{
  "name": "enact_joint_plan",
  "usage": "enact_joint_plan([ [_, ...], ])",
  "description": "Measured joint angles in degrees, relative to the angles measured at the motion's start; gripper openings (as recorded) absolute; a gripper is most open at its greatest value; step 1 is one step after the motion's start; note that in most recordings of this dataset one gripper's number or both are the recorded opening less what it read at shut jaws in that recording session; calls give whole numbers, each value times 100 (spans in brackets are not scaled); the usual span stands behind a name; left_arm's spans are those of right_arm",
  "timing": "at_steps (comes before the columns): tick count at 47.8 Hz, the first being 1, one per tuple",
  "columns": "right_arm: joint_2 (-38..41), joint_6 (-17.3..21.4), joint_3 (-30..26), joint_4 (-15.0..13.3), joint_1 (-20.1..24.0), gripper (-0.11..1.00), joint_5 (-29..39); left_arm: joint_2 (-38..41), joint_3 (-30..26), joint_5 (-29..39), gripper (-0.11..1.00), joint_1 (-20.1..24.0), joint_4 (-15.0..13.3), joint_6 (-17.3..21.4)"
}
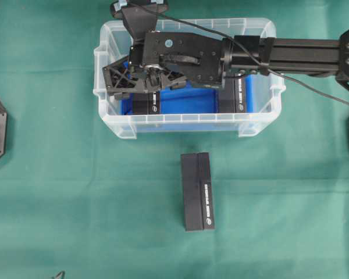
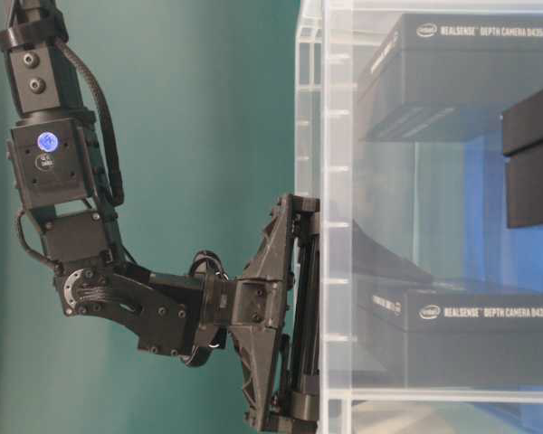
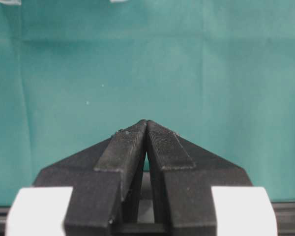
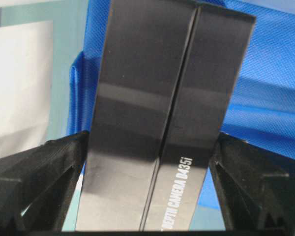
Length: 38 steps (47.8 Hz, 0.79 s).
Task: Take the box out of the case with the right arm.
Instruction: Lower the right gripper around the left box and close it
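A desk (image 1: 58,174) covered in a green cloth fills the overhead view from edge to edge. The cloth lies mostly flat, with faint creases and soft folds running across it, plainest toward the lower left of the desk. Light falls evenly on the cloth, without hard shadows. In the left wrist view the same green cloth (image 3: 137,64) spreads across the whole background, with a few pale specks on it. At table level, a plain green surface (image 2: 190,108) stands behind everything.
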Motion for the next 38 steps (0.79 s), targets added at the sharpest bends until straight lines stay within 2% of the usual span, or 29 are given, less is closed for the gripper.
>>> enact_joint_plan([
  [17, 0, 176, 0, 70, -26, 94, 0, -9, 0, -9, 0, 0, 0, 0],
  [20, 0, 193, 9, 114, -35, 89, 44, -9, 0, -9, 0, 0, 0, 0],
  [25, 0, 202, 0, 132, -44, 68, 176, -9, 0, 0, 0, 0, -9, -9],
  [38, 0, 237, 9, 141, -35, 68, 299, -9, 0, 0, 0, 0, 0, 0],
])
